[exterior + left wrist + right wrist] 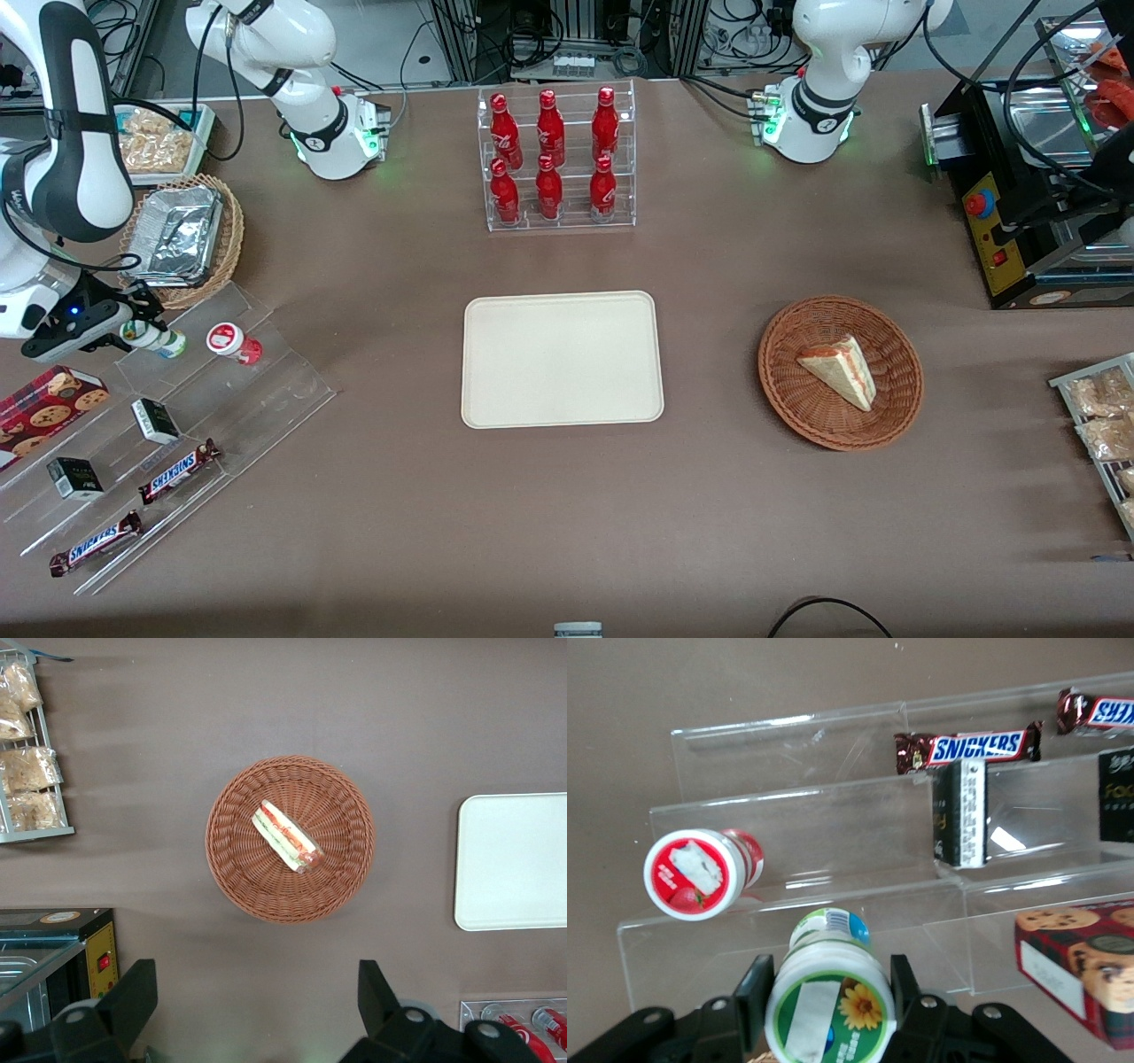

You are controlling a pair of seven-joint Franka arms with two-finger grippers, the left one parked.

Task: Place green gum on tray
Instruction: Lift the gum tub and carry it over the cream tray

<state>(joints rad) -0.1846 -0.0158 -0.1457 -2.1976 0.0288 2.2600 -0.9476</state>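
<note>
brown cloth covered the table (709,532). the gripper (826,1001) straddled the white, green-labelled gum bottle (827,1005) on the clear acrylic stepped rack (221,390), fingers about its lid; they pinched it. at the bottle's three o'clock in the front view lay the bare cream rectangular tray (562,359). a careless lift could topple the neighbouring red-lidded bottle (695,873).

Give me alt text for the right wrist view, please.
The tool straddles the green gum, one finger on each side of its lid, on a clear stepped acrylic shelf. The red-labelled bottle lies beside it; Snickers bars and a cookie box share the shelf.
</note>
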